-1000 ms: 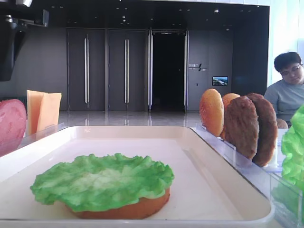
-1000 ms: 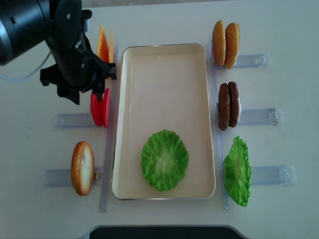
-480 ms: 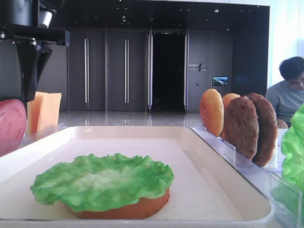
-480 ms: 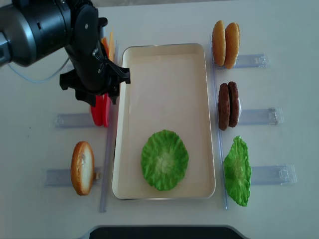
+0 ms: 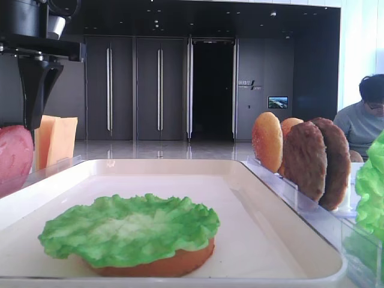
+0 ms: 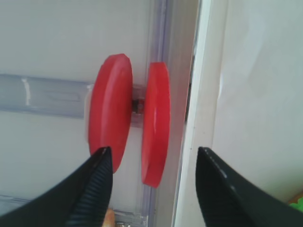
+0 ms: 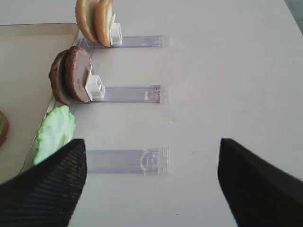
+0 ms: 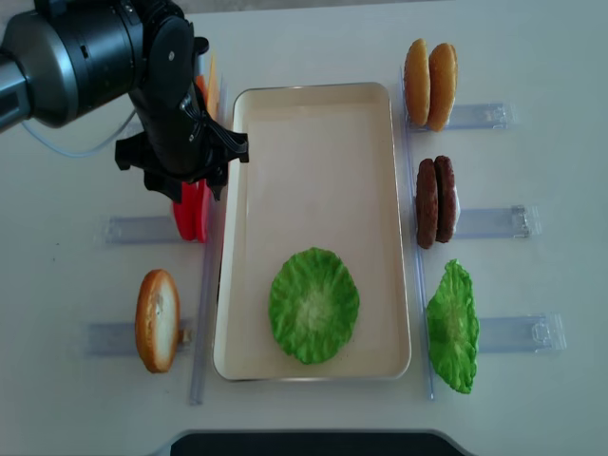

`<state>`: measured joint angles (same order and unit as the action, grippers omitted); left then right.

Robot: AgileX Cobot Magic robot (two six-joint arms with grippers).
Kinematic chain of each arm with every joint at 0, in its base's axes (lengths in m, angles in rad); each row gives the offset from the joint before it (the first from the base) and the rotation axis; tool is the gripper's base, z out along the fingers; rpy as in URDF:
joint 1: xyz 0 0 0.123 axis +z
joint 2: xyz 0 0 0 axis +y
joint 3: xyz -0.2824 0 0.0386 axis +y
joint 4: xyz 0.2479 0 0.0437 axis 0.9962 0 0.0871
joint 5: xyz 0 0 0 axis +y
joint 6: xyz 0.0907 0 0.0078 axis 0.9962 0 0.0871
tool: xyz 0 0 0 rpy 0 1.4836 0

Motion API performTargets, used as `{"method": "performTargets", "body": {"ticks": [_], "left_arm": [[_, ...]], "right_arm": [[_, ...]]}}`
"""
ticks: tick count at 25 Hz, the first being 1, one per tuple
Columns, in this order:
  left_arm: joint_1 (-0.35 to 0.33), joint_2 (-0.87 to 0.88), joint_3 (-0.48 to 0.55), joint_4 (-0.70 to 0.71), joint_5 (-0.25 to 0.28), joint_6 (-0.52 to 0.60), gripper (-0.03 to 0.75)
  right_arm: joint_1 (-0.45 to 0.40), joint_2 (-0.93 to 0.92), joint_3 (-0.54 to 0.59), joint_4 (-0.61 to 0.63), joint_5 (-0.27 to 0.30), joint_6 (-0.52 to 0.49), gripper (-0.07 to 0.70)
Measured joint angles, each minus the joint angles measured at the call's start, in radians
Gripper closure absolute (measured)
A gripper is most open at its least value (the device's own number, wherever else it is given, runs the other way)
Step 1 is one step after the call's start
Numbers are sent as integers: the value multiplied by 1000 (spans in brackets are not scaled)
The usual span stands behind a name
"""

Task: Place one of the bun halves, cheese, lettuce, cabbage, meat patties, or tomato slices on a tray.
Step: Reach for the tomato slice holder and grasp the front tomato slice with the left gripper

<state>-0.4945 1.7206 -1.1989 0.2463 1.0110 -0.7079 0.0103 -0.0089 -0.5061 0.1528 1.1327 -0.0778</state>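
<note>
Here we see the left gripper [image 6: 150, 182] hovering over two upright tomato slices [image 6: 130, 117], jaws spread wide with the nearer slice between them.

The cream tray [image 8: 313, 114] sits mid-frame on a white table [image 8: 532, 399], carrying one lettuce [image 8: 313, 305] leaf atop a bun half [image 5: 162, 264]. We count two tomato slices left of the tray, cheese [image 8: 210, 81] at upper left, one bun lower left [image 8: 157, 319], two buns [image 8: 429, 71] upper right, two patties [image 8: 435, 201], another lettuce leaf [image 8: 452, 326]. Clear racks [image 7: 124, 94] hold them. The right gripper [image 7: 151, 184] stands apart, empty. Dark doors [image 5: 135, 87] and a seated person [image 5: 367, 117] fill the background.
</note>
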Motion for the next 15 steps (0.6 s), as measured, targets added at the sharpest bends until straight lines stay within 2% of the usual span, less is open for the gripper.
{"method": "performTargets", "body": {"ticks": [6, 15], "left_arm": [[0, 0, 0, 17, -15, -5, 286], [0, 0, 0, 17, -73, -7, 286]], "right_arm": [[0, 0, 0, 0, 0, 0, 89], [0, 0, 0, 0, 0, 0, 89]]}}
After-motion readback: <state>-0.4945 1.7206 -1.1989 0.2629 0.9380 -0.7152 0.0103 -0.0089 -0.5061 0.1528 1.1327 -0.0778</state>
